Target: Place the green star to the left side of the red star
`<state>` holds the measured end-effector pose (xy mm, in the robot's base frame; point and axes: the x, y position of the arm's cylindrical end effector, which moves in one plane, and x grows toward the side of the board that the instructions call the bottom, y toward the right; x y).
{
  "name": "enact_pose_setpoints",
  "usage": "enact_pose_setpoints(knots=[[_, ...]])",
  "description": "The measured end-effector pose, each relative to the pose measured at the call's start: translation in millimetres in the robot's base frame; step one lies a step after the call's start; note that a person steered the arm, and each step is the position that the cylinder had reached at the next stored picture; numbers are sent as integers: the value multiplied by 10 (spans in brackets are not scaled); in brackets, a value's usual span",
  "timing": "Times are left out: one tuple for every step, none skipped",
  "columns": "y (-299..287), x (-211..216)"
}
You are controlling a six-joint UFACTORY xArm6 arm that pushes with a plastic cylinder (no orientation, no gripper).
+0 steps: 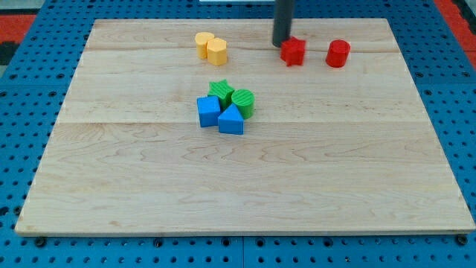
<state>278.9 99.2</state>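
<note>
The green star point(220, 91) sits near the board's middle, in a tight cluster with a green cylinder point(243, 100), a blue cube point(209, 111) and a blue triangle point(231, 120). The red star point(293, 51) lies near the view's top, right of centre. My tip point(281, 43) comes down from the top edge and stands just at the red star's upper left, touching or nearly touching it. The tip is far above and to the right of the green star.
A red cylinder point(338, 53) stands right of the red star. Two yellow blocks point(211, 48) sit together at the top left of centre. The wooden board point(245, 186) lies on a blue pegboard surface.
</note>
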Motion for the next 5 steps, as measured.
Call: enact_pose_setpoints(knots=[[311,167],[-780,15],[-1335,399],[-1734,751],[-1654,1272]])
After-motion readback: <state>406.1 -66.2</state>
